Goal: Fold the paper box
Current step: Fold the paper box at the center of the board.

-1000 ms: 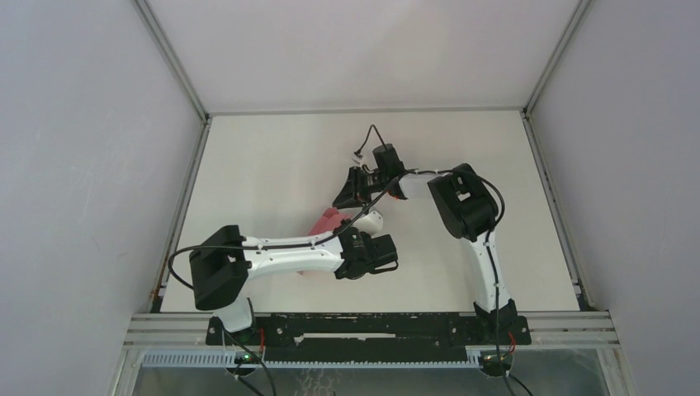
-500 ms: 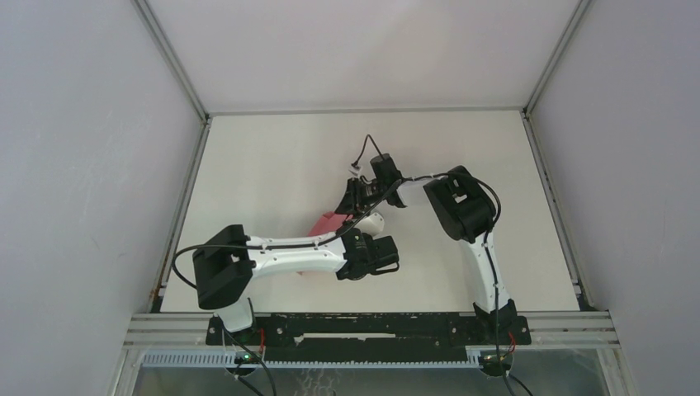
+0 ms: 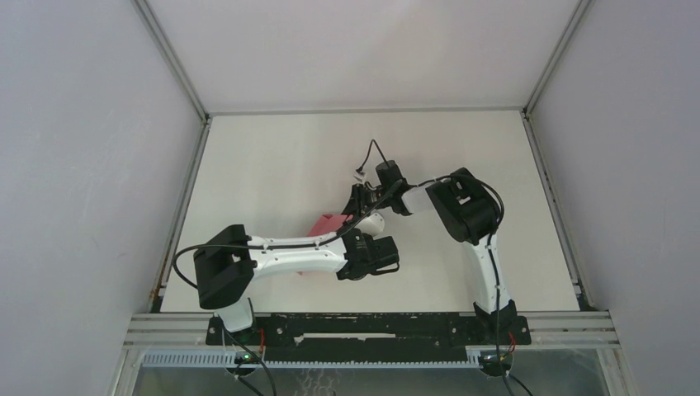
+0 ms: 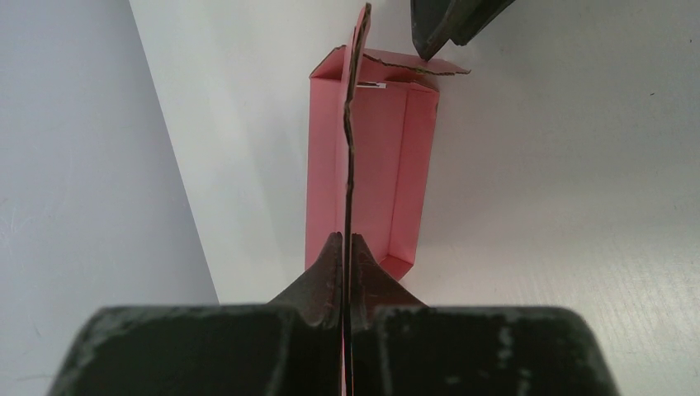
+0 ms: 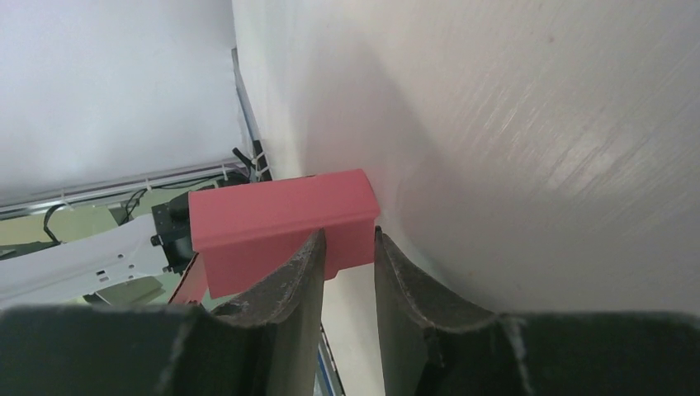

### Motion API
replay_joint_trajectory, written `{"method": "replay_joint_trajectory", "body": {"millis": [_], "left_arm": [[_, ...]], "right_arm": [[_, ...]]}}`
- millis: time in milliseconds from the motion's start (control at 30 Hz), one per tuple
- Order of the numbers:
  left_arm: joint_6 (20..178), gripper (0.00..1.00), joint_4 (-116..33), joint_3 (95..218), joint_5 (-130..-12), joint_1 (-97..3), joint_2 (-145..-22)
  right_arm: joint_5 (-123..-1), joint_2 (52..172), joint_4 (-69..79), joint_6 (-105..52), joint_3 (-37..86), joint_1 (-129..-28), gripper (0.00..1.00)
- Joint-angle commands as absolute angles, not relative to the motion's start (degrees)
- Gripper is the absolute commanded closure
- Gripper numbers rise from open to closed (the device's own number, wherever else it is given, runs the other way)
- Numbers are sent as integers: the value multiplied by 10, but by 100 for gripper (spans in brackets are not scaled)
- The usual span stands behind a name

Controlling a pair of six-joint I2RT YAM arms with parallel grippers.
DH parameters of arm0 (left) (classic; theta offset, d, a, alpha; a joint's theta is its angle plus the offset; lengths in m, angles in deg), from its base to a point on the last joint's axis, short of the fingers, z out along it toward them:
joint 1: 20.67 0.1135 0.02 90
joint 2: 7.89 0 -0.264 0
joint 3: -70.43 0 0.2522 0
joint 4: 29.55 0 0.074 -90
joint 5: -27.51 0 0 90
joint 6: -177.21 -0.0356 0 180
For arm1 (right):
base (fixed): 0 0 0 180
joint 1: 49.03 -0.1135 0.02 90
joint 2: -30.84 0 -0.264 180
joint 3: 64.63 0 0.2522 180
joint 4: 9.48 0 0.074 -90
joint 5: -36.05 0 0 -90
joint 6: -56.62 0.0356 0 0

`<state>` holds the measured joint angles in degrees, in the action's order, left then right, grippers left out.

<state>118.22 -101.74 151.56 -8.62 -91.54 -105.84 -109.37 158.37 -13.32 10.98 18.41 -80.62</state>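
The pink paper box (image 4: 380, 165) lies on the white table as a long open trough. One of its panels stands upright, seen edge-on, and my left gripper (image 4: 347, 239) is shut on that panel's near end. From above, the paper box (image 3: 328, 223) shows just left of the left gripper (image 3: 347, 239). My right gripper (image 3: 357, 202) hangs over the box's far end, and one dark fingertip (image 4: 429, 41) touches the ragged end flap there. In the right wrist view the paper box (image 5: 272, 219) sits just past the right gripper (image 5: 349, 233), which is open with nothing clamped between its fingers.
Grey enclosure walls (image 3: 99, 165) and metal rails (image 3: 186, 190) border the white table (image 3: 272, 157). The left arm's white forearm (image 3: 289, 254) crosses the near table, and it shows behind the box as the left arm (image 5: 82, 260). A black cable (image 3: 369, 153) loops above the right wrist.
The right gripper has swung and moved nearer, down onto the box's far end. The box end has shifted slightly. The left gripper has kept its hold and place.
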Motion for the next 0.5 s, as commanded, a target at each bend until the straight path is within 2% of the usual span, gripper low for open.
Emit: {"method": "replay_joint_trajectory", "body": {"millis": [0,467], "left_arm": [[1205,100,-996,1525,-135,-914,-1066],[1203,100,-992,1523,-135,-914,-1066]], "right_arm": [[-1107,1546,-223,136,160,-811,64],[-1133,1547,-363,181,117,-813,63]]}}
